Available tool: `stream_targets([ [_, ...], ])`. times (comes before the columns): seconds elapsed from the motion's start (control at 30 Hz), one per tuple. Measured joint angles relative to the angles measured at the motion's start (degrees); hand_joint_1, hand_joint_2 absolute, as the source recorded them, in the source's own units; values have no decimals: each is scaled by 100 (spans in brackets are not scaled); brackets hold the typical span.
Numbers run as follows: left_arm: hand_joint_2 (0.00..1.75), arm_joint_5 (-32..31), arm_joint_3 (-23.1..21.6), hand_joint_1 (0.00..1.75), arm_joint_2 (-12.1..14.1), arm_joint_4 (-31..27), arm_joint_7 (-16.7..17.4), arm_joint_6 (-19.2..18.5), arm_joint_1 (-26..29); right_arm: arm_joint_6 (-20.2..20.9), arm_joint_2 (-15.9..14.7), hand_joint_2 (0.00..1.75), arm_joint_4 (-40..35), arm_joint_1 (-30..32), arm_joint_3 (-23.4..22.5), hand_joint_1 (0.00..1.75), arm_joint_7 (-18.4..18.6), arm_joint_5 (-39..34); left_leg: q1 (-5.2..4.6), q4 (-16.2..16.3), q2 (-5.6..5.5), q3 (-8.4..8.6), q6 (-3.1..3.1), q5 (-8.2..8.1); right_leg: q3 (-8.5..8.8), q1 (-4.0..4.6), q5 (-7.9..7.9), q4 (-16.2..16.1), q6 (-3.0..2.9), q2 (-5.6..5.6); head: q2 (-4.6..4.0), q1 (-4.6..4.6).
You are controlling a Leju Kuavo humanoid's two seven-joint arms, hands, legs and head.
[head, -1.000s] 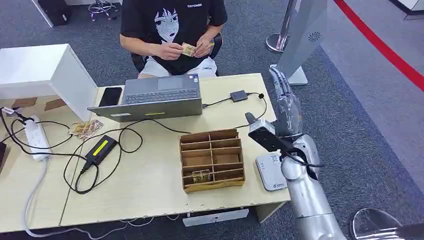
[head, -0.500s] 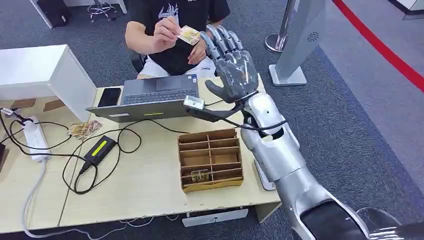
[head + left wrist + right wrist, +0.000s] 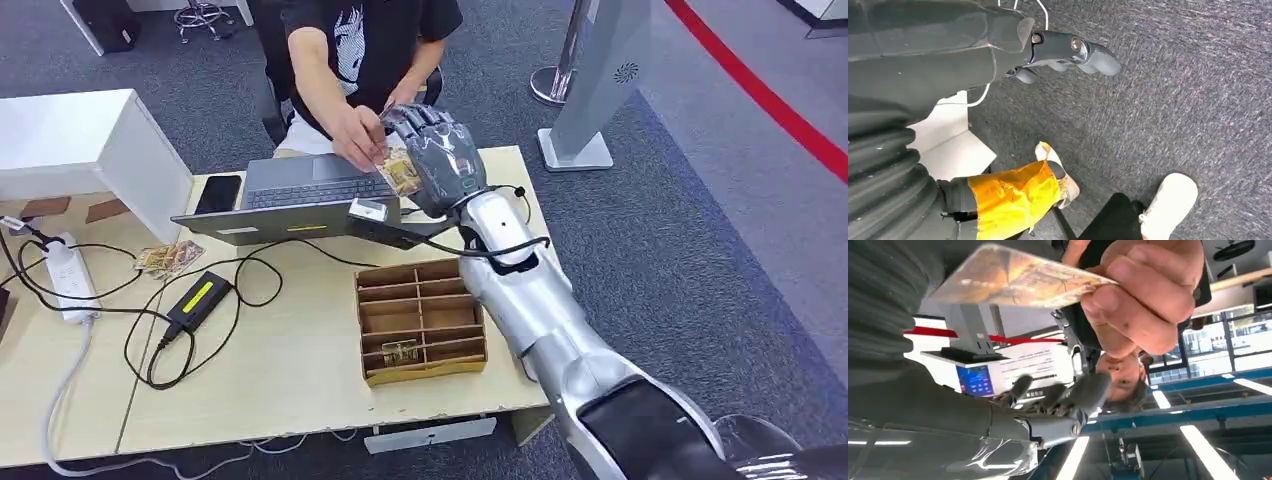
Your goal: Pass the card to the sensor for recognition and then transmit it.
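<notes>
A person seated behind the table holds a gold-patterned card out in one hand. My right hand is raised above the laptop's far edge, palm toward the card. In the right wrist view the person's fingers still pinch the card, which lies over my palm. My darker fingers stand apart from the card and do not close on it. My forearm hides the white reader at the table's right edge. My left hand hangs over the grey carpet, fingers loose and holding nothing.
A wooden divider box with one card in a front slot stands under my forearm. The laptop, a phone, a power adapter with cables, loose cards and a white box occupy the table's left and back.
My right arm swung from the table's right edge leftward toward the person. The person leaned in and brought the card from their chest down to my palm.
</notes>
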Motion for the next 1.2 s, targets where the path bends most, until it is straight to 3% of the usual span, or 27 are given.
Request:
stream_targets([
  [0.27,175,0,-37,0,2,0,-2,2,-1,0,7,175,30,2,0,148,-24,0,0,0,0,0,0,0,0,0,0,0,0,0,0,0],
  [0.3,175,0,-39,0,2,-2,-2,4,0,0,9,175,35,2,-2,138,-24,0,0,0,0,0,0,0,0,0,0,0,0,0,0,0],
  [0.43,175,0,-105,0,11,0,-4,24,1,-11,13,175,50,3,-2,138,-46,-31,0,0,0,1,0,0,0,0,1,1,-1,1,2,0],
  [0.47,175,0,-131,0,20,-2,-4,35,1,-11,15,175,52,11,-2,148,-48,-72,0,0,0,1,0,0,0,0,0,1,-1,1,2,0],
  [0.5,175,0,-173,0,22,-2,-7,35,1,-9,15,175,52,20,-2,175,-50,-63,0,0,0,1,0,0,0,0,0,1,-1,1,2,0],
  [0.77,175,0,-273,0,50,0,-13,55,4,-48,13,175,-57,152,-2,175,-262,-114,0,0,1,1,0,0,-1,0,0,0,-1,1,0,0],
  [0.93,175,4,-275,0,59,-2,-13,76,25,-66,-78,175,-648,499,0,175,-513,-424,0,0,0,1,-1,-1,-1,1,-1,-1,0,0,2,0],
  [1.2,175,24,-275,0,68,0,57,120,75,224,-658,175,-1983,1253,-20,175,-669,-999,-1,1,-1,2,1,-13,0,0,-2,-5,1,-1,0,0],
])
